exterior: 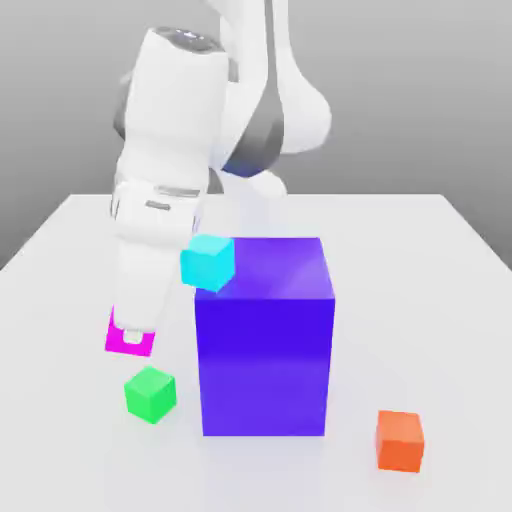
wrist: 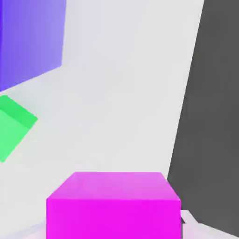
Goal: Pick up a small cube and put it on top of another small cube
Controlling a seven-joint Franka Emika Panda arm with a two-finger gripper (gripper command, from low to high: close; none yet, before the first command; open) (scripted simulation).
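Exterior view: the white arm [exterior: 170, 150] reaches down at the exterior view's left of the big blue block [exterior: 265, 335]. The pink cube [exterior: 130, 340] sits at the hand's lower end, its upper part covered by the hand, so the fingers themselves are hidden here. Whether the pink cube rests on the counter [exterior: 440, 290] or hangs just above it cannot be told. The green cube [exterior: 150, 393] stands on the counter just below and to the exterior view's right of the pink one, near but apart, and close beside the blue block's front left corner. A cyan cube [exterior: 208, 262] appears at the blue block's upper left corner, partly overlapping the hand; whether it rests on the block or touches it cannot be told. An orange cube [exterior: 400, 440] stands alone near the front, well apart from the rest. Open counter lies along the exterior view's right side and behind the block; the counter's far edge is visible.

Hand view: the pink cube [wrist: 113, 205] sits right at the camera, pinched between the fingers, which are pressed against its sides; its lower part is cut off. The green cube [wrist: 11, 126] and the blue block [wrist: 28, 42] are both cut by the frame edge. Bare counter [wrist: 121, 93] runs between them and the counter's edge, beyond which the ground is dark grey.
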